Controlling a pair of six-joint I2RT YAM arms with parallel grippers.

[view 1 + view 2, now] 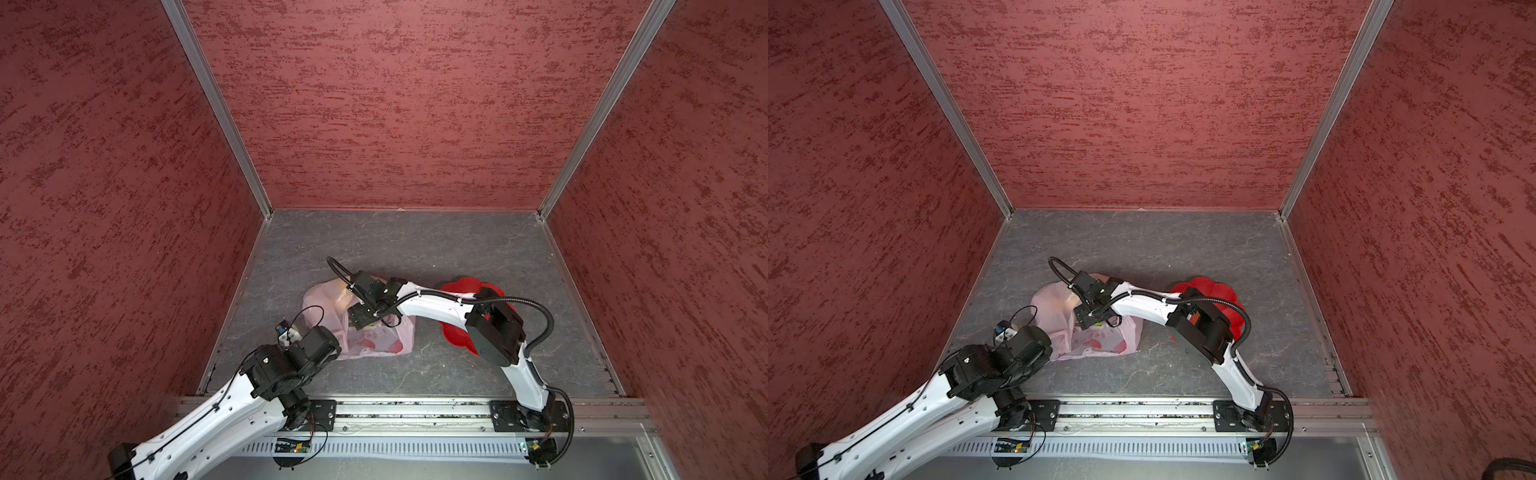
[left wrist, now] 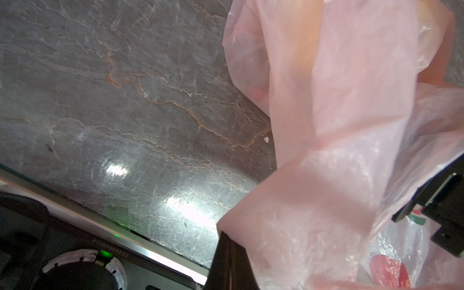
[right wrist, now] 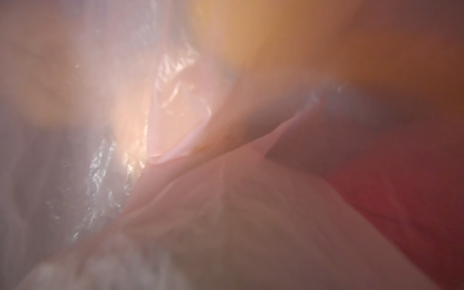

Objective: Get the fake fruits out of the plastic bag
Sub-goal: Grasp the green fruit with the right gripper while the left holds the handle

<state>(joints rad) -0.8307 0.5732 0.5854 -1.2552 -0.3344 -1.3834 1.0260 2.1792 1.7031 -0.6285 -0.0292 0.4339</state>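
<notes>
Left gripper (image 2: 232, 253) is clamped tight on a strip of the plastic bag (image 1: 388, 338). Right gripper (image 1: 360, 318) is buried in the bag; its jaw state cannot be determined.

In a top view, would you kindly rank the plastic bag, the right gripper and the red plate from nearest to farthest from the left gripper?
1. plastic bag, pinched by the left gripper.
2. right gripper, over the bag's middle.
3. red plate, far right.

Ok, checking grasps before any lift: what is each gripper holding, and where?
The left gripper is shut on the plastic bag, pinching a taut strip at its edge. The right gripper reaches into the bag; any hold there cannot be told.
</notes>
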